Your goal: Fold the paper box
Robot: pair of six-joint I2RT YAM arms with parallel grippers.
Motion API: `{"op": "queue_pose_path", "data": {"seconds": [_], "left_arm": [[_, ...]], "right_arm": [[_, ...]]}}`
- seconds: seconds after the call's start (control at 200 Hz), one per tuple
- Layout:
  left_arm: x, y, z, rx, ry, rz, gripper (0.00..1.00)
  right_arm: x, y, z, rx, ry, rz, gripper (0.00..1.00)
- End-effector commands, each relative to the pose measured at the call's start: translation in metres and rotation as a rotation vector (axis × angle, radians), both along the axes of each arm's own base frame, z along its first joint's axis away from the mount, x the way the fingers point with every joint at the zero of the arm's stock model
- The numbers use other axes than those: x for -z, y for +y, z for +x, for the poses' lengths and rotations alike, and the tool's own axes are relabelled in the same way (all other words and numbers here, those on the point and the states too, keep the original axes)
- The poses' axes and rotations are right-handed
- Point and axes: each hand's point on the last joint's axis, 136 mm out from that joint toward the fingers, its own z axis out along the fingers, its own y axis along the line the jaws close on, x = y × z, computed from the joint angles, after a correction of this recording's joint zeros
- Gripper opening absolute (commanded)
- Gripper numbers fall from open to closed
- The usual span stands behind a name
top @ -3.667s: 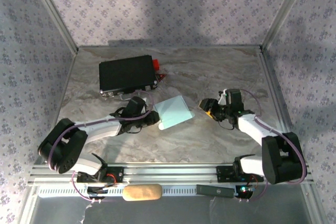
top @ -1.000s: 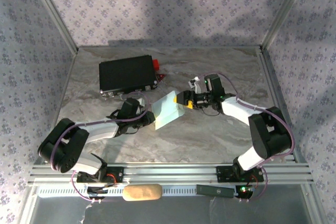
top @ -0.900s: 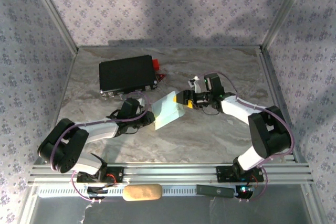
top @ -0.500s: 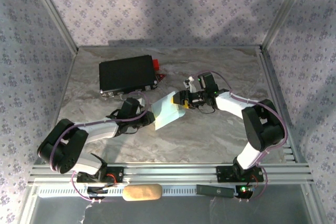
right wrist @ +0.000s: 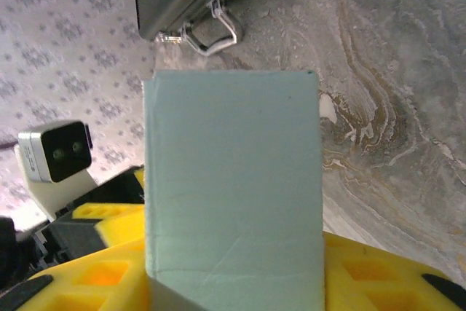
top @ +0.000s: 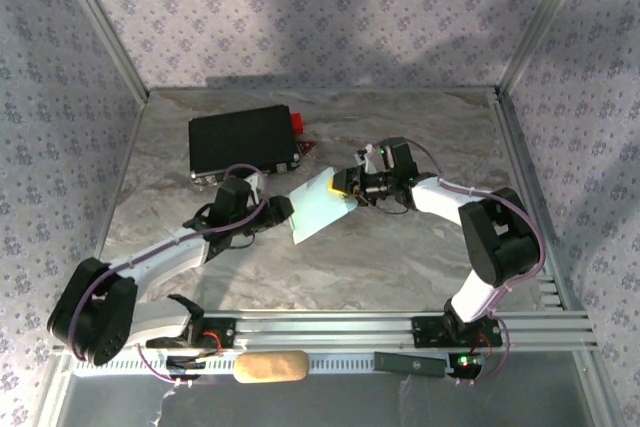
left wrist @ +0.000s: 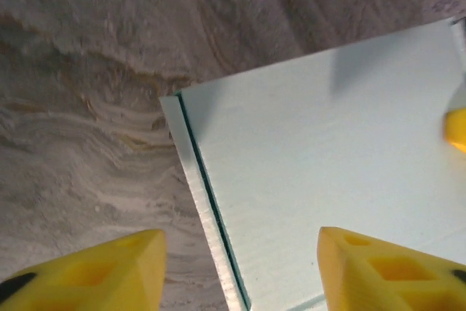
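The paper box sits mid-desk, just in front of the black case, lying between the two arms. The right pincer has it by the far right end. In the right wrist view the pale card stands between the yellow fingers, which press it from both sides, so this pincer is holding the box. The left pincer is at the opposite edge with its jaws wide. In the left wrist view one fingertip hangs over bare desk and the other over the card, gripping nothing.

With only one end pinched, the box probably depends on that single grip. It looks tilted, though I cannot tell whether its lower corner rests on the desk.

- Thin card may buckle if the right pincer squeezes harder, leaving a crease where no fold belongs.
- The free end can swing or sag, and the box could twist out of the fingers.
- If the left pincer closes from here, it straddles the edge unevenly and might snag or bend the corner instead of catching a flap.
- The case is close behind, so a push that way could jam the box against it.
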Motion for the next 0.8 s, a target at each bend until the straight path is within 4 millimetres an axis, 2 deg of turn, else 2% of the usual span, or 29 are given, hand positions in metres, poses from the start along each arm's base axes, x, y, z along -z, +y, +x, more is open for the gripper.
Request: {"op": "queue_pose_path", "data": {"seconds": [0.0,0.07,0.185,0.26,0.305,0.51,0.615,0.725,0.795], "left_arm": [[-0.023,0.001,0.006,-0.027,-0.018,-0.106,0.66],[-0.033,0.002,0.01,-0.061,-0.025,-0.163,0.74],[-0.047,-0.001,0.018,-0.094,-0.022,-0.221,0.81],[-0.05,-0.003,0.024,-0.126,0.003,-0.263,0.86],[-0.048,-0.005,0.028,-0.157,0.036,-0.297,0.89],[-0.024,-0.005,0.043,-0.345,0.23,-0.497,0.89],[-0.023,-0.009,0.05,-0.391,0.297,-0.559,0.89],[-0.014,-0.015,0.048,-0.404,0.374,-0.572,0.89],[-0.009,-0.011,0.044,-0.43,0.388,-0.567,0.88]], "right_arm": [[-0.004,-0.007,0.007,0.086,0.128,0.076,0.43],[-0.004,-0.012,0.011,0.143,0.204,0.107,0.37],[-0.007,-0.016,0.014,0.206,0.306,0.162,0.37],[-0.008,-0.017,0.015,0.245,0.361,0.185,0.37],[-0.008,-0.019,0.015,0.274,0.392,0.198,0.36],[-0.011,-0.026,0.018,0.376,0.488,0.261,0.35],[-0.009,-0.028,0.017,0.409,0.517,0.269,0.35],[-0.003,-0.032,0.015,0.456,0.554,0.273,0.34],[0.0,-0.034,0.015,0.477,0.574,0.283,0.34]]}}
